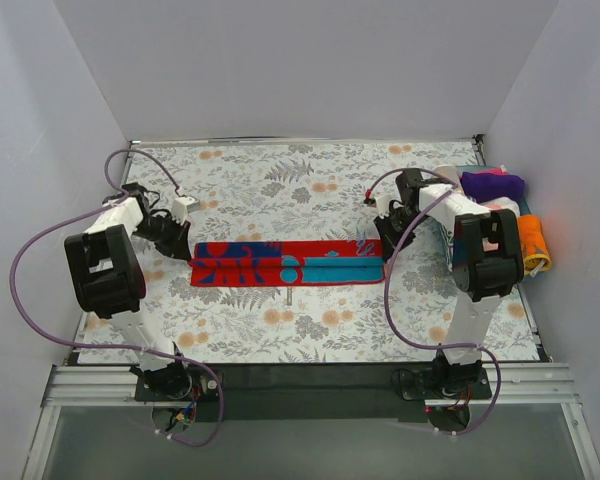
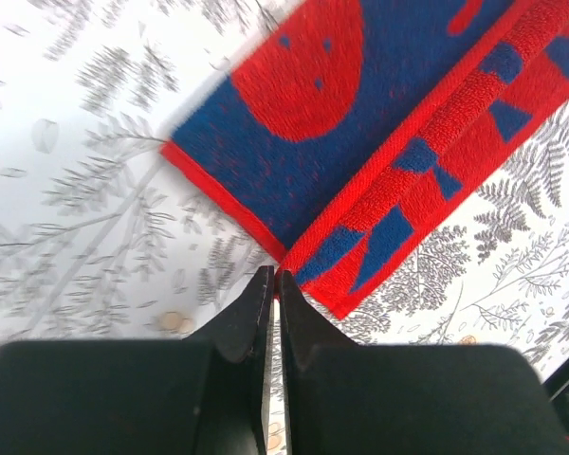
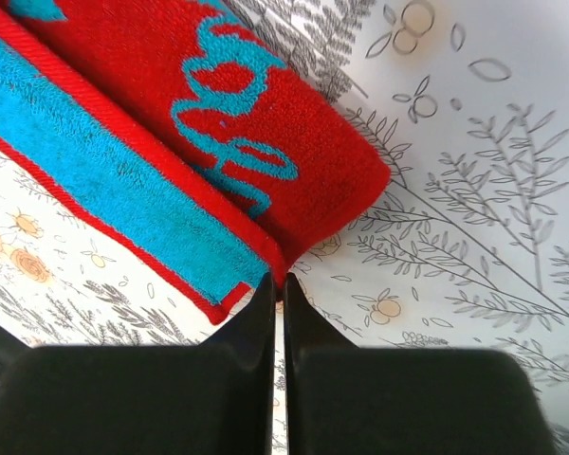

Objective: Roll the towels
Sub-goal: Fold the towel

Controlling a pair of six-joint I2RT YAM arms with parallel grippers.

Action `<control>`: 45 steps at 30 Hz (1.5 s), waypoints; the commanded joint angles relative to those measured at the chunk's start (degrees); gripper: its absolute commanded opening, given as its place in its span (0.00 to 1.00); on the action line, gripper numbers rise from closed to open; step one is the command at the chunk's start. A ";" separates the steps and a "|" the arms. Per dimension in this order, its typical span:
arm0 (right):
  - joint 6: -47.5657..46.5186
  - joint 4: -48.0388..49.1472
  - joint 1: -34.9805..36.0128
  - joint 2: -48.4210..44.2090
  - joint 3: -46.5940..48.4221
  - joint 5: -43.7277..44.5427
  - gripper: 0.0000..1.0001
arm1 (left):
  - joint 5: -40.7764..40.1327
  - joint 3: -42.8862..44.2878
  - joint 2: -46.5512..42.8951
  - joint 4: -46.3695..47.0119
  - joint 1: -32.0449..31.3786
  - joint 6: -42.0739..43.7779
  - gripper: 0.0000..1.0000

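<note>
Across the middle of the top view, the red-and-teal towel (image 1: 288,263) is laid folded into a long strip, not yet rolled. The left gripper (image 1: 187,250) is lowered at its left end and the right gripper (image 1: 387,252) at its right, elbows raised. By the left wrist, jaws are shown pressed together at the strip's corner. By the right wrist likewise, though whether cloth is nipped cannot be told. Next, both grippers must open.

I see my right gripper (image 3: 276,284), jaws pressed together, tips at the near edge of the folded red and teal towel (image 3: 218,123) on the fern-printed worktop covering (image 3: 474,190).
</note>
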 commanded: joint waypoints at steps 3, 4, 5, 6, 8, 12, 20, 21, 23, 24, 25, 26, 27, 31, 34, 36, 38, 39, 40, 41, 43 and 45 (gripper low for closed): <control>-0.30 -3.57 -0.35 -5.84 3.40 2.32 0.01 | -0.38 5.74 -3.23 -3.19 0.60 0.99 0.00; -0.39 -3.92 -0.35 -6.28 3.31 2.50 0.01 | -0.29 5.91 -3.50 -3.55 0.60 1.16 0.00; -0.47 -4.45 -0.35 -6.81 3.22 2.67 0.01 | -0.12 6.00 -3.94 -3.81 0.60 1.25 0.00; -0.56 -4.72 -0.35 -7.07 2.79 2.76 0.01 | -0.12 6.00 -4.11 -4.16 0.60 1.51 0.00; -0.91 -5.24 -0.35 -7.42 2.08 2.76 0.01 | -0.20 5.65 -4.73 -4.69 0.60 1.95 0.00; -1.35 -4.98 -0.26 -7.61 -0.73 2.15 0.01 | -1.34 2.41 -5.96 -4.96 0.68 3.62 0.00; -0.47 -1.30 0.79 -3.92 -5.91 0.92 0.01 | -3.37 -3.48 -3.51 -0.66 0.51 3.02 0.00; -0.21 -0.86 1.05 -3.48 -6.27 1.09 0.01 | -3.37 -3.75 -2.37 0.31 0.59 2.84 0.00; 0.05 0.28 1.14 -2.77 -6.88 1.27 0.01 | -3.19 -4.10 -1.48 1.10 0.51 2.40 0.00; 0.14 0.55 1.06 -2.60 -7.32 1.44 0.01 | -3.11 -4.19 -1.13 1.72 0.59 2.05 0.00; 0.32 0.90 1.06 -2.42 -7.58 1.53 0.01 | -3.11 -4.19 -0.61 1.98 0.51 1.96 0.00; 0.40 1.34 1.06 -2.24 -7.59 1.71 0.01 | -3.11 -4.28 -0.34 2.07 0.51 1.78 0.00; 0.40 1.43 1.14 -2.16 -7.76 1.97 0.01 | -3.11 -4.19 -0.16 2.25 0.59 1.95 0.00; 0.67 1.87 1.15 -1.54 -7.68 2.50 0.01 | -3.19 -3.84 0.01 2.16 0.60 2.13 0.00; 0.76 1.79 1.06 -1.45 -7.15 2.50 0.01 | -3.19 -3.75 -0.51 1.99 0.59 2.31 0.00; 0.76 1.61 1.14 -1.63 -6.80 2.59 0.01 | -3.11 -3.75 -0.69 1.90 0.51 2.40 0.00; 0.67 1.00 1.06 -2.24 -6.36 2.67 0.01 | -3.11 -3.58 -1.04 1.55 0.59 2.57 0.00; 0.41 0.73 1.14 -2.42 -6.27 2.50 0.01 | -2.93 -3.58 -1.30 1.11 0.51 2.66 0.00; 0.23 0.47 1.15 -3.29 -6.18 2.24 0.03 | -2.76 -3.40 -1.74 0.93 0.59 2.75 0.00; 0.06 -0.23 1.15 -3.82 -6.01 1.89 0.07 | -2.67 -3.31 -2.09 0.50 0.60 3.27 0.03; -0.56 -0.85 1.15 -5.66 -6.27 0.92 0.19 | -2.31 -2.96 -3.32 -0.56 0.59 3.62 0.10; -0.74 -1.55 1.06 -7.07 -6.36 0.48 0.29 | -1.79 -2.52 -4.20 -2.05 0.59 4.50 0.18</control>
